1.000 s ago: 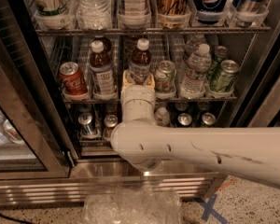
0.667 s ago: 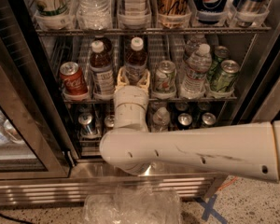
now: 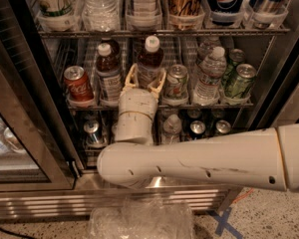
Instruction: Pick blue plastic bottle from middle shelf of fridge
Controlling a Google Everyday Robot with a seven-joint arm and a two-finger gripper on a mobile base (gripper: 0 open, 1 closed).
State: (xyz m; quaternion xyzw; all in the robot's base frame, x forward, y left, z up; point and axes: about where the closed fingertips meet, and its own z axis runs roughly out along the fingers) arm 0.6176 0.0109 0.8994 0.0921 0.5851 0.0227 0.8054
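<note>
Squarely in the middle of the fridge [image 3: 34, 101], the blue plastic bottle [image 3: 150, 59] stood upright on the middle shelf [image 3: 214, 105], in a lane a little left of centre and just behind the rack's front edge. The gripper [image 3: 146, 74] was at that same front edge, reaching in from below and in front. Its two pale fingers [image 3: 128, 78] lay one on each side of the bottle's labelled lower body, pinching it between them. The bottle's brown shoulder and white cap rose clear above the fingertips. The white wrist [image 3: 135, 114] hid the bottle's base and the front rail of its lane. The thick white arm [image 3: 199, 158] ran off to the right edge of the view.

Just left of the held bottle stood a second brown bottle [image 3: 108, 72] with a whiter label, and beyond it, towards the shelf's left end, a red cola can [image 3: 78, 85]. To the right sat a green-and-silver can [image 3: 176, 81], then a clear water bottle [image 3: 209, 76], then two green cans [image 3: 239, 79] near the right end.
</note>
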